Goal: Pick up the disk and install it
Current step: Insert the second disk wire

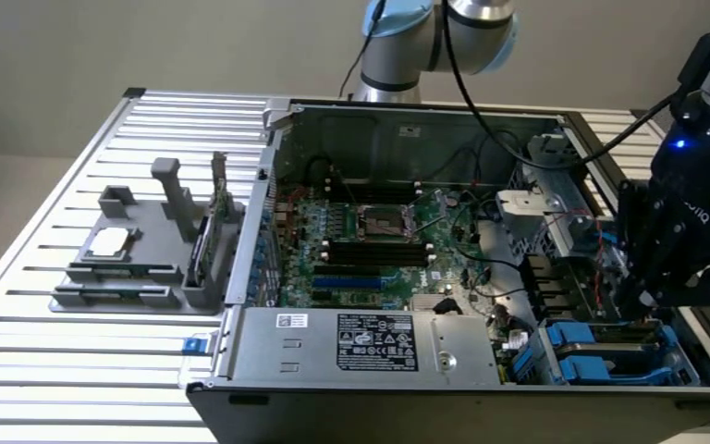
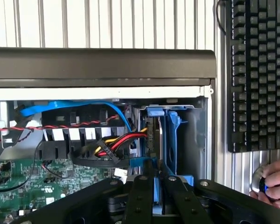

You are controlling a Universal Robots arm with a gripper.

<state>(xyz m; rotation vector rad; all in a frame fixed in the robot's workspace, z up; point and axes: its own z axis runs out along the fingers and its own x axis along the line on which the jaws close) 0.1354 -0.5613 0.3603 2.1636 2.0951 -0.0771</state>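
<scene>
The disk (image 2: 164, 135) stands on edge in the drive bay at the corner of the open computer case (image 2: 102, 65). Its blue carrier frames a grey metal face. My gripper (image 2: 155, 184) is shut on the carrier's near edge, with a black finger (image 2: 140, 196) on either side of the blue plastic. In the exterior view my gripper (image 1: 642, 298) reaches down into the case at the exterior view's right, just above the blue drive cage (image 1: 602, 361); the disk itself is hidden behind it there.
The case holds a motherboard (image 1: 373, 245), a grey power-supply box (image 1: 373, 344) and red, yellow and black cables (image 2: 116, 144) right beside the bay. A grey fixture (image 1: 133, 264) with a small chip sits at the exterior view's left. A keyboard (image 2: 259, 74) and a person's hand (image 2: 275, 182) lie outside the case.
</scene>
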